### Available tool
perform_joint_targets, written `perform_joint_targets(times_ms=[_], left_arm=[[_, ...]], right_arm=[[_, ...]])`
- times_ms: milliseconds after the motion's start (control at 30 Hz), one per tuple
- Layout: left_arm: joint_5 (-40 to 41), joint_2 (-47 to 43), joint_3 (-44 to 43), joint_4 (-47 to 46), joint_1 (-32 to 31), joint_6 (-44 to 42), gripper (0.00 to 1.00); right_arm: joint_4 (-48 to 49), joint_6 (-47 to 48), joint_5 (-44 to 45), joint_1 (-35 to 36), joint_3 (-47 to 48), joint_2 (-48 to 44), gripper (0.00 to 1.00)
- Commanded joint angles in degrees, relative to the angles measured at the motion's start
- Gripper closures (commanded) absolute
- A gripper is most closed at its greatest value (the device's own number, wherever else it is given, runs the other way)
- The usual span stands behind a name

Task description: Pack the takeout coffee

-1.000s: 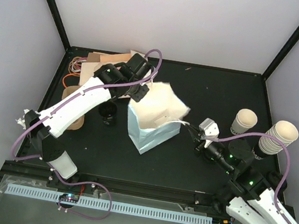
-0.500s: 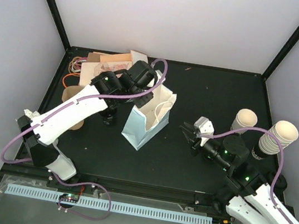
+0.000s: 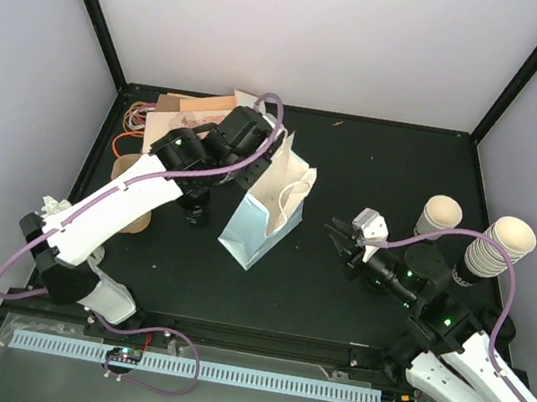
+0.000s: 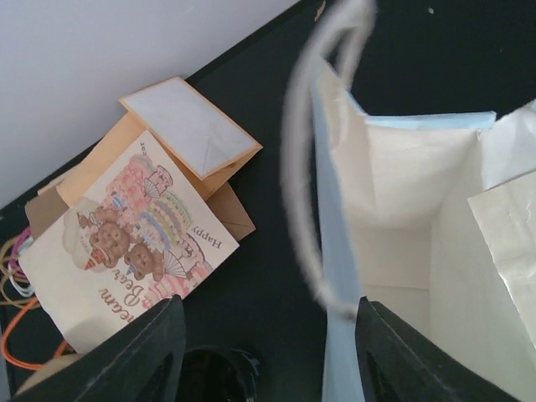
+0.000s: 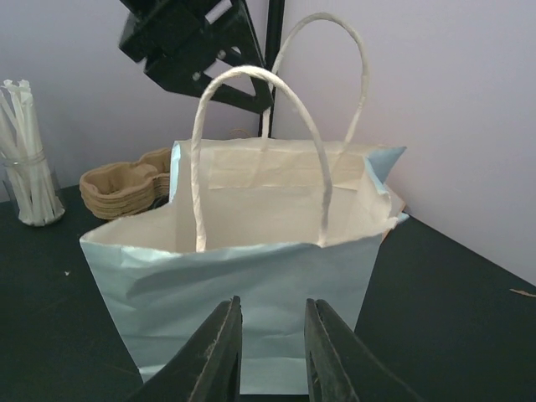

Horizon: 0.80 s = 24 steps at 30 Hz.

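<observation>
Your left gripper (image 4: pixel 270 311) hangs over the left rim of the pale blue paper bag (image 5: pixel 251 276). Its jaws are wide apart and nothing is pinched between them. One white handle loop (image 4: pixel 300 176) of the bag crosses the gap as a blur in the left wrist view.

Your right gripper (image 5: pixel 270 306) sits low on the right side of the bag, near it but not touching. Its jaws are parted only a little, they are empty, and they aim at the bag's broad face. The bag stands with its mouth open upward and both handles raised.

The takeout coffee (image 3: pixel 193 212) stands just left of the bag, close to its wall; you cannot tell whether the two touch. The cup is upright, its long axis vertical and its black lid facing up. From the top camera you get a dark disc, partly tucked under the left arm. The left wrist view catches only an arc of the lid at the bottom edge.

Farther out, a teddy-bear card (image 4: pixel 138 251) lies flat on tan envelopes (image 4: pixel 188 126), left of the bag toward the back wall. A brown pulp cup carrier (image 5: pixel 126 186) sits left of the bag, beyond the coffee. A jar of white sticks (image 5: pixel 25 180) stands farther left again.

Well to the right of the bag stand a single cream cup (image 3: pixel 438 217) and a stack of cream cups (image 3: pixel 497 247), with their mouths up.
</observation>
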<state>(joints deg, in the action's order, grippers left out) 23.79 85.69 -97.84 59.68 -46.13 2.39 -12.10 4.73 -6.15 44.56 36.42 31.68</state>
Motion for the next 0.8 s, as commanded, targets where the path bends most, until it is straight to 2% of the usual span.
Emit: perform_joint_targets(times_ms=[0, 167, 300, 467, 767], left_arm=[[-0.6, -5.4, 1.3, -1.3, 0.2, 4.2, 0.38], [-2.3, -10.0, 5.9, -2.7, 0.3, 6.4, 0.23], [-4.2, -12.8, 9.7, -4.0, 0.8, 8.0, 0.02], [-11.3, -14.9, 12.4, -6.6, 2.9, 8.8, 0.01], [-16.4, -10.8, 10.3, -8.2, 4.3, 7.7, 0.01]], right_arm=[[0.1, -0.6, 1.2, 0.4, 1.1, -0.8, 0.75], [0.6, -0.6, 1.7, 0.3, 0.1, -1.6, 0.75], [0.7, -0.6, 2.6, 0.3, -0.5, -1.9, 0.75], [1.5, -0.9, 2.7, 0.3, -1.1, -1.7, 0.74], [1.5, -1.6, 2.7, 0.4, -0.9, -0.8, 0.74]])
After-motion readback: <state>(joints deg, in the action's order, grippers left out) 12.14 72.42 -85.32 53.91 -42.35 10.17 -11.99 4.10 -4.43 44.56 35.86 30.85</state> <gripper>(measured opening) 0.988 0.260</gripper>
